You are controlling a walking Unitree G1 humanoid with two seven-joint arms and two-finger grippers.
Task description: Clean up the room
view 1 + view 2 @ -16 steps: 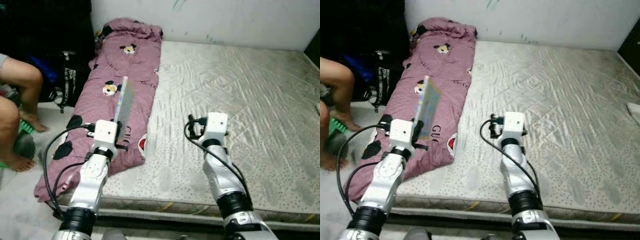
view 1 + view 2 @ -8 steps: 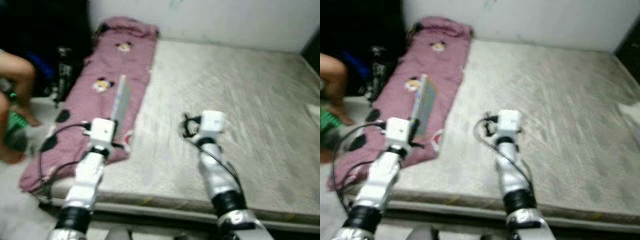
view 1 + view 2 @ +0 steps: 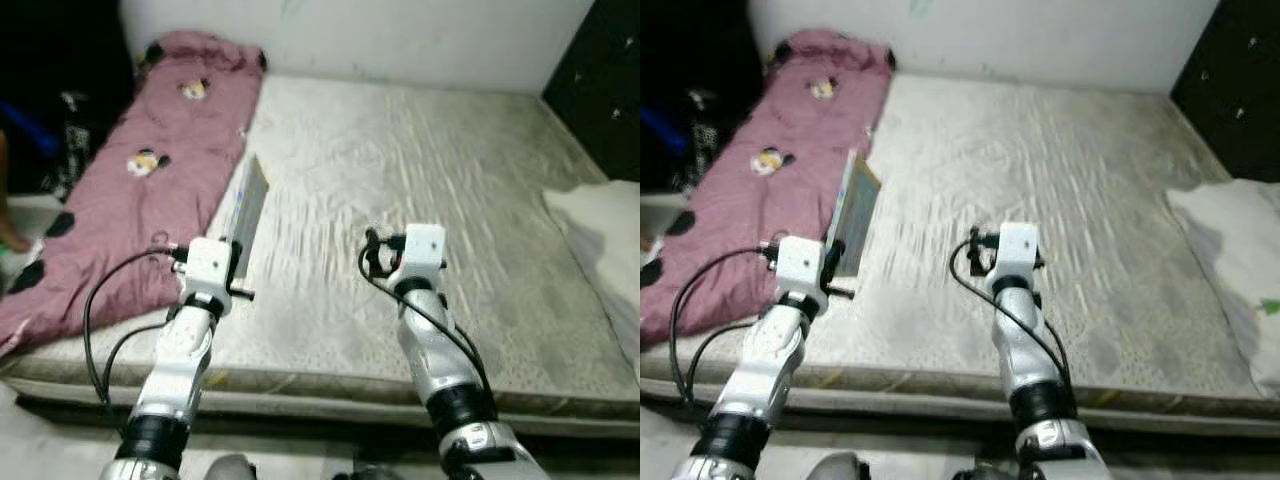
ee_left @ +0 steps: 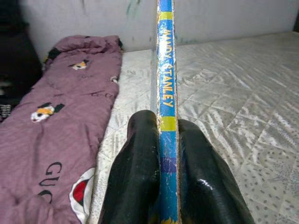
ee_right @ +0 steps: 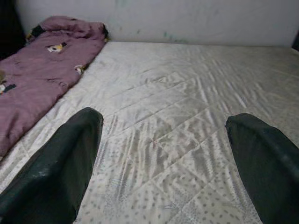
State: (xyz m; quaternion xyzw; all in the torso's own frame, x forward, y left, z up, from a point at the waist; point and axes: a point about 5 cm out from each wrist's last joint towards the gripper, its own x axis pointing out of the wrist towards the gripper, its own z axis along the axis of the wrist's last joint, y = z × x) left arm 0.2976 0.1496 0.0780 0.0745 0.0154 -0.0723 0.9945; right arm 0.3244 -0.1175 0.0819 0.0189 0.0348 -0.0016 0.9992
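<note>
A thin book (image 3: pixel 247 205) with a blue and yellow spine (image 4: pixel 166 93) stands upright, edge-on, above the left part of the bare grey mattress (image 3: pixel 430 160). My left gripper (image 4: pixel 161 125) is shut on its lower end, one black finger on each side. My right gripper (image 5: pixel 164 120) hangs open over the middle of the mattress, nothing between its fingers (image 5: pixel 70 154). In the head views the right wrist (image 3: pixel 415 255) is level with the left one, about a forearm's length to its right.
A purple cartoon-print blanket (image 3: pixel 130 180) lies along the mattress's left side and droops over the front corner. A white cloth (image 3: pixel 600 235) is heaped at the right edge. Dark furniture (image 3: pixel 600 70) stands at the far right, dark bags (image 3: pixel 60 130) at the left.
The camera has swung to the right: the person at the left has mostly left the picture and the white cloth has come in. Both arms keep their pose, the book still held.
</note>
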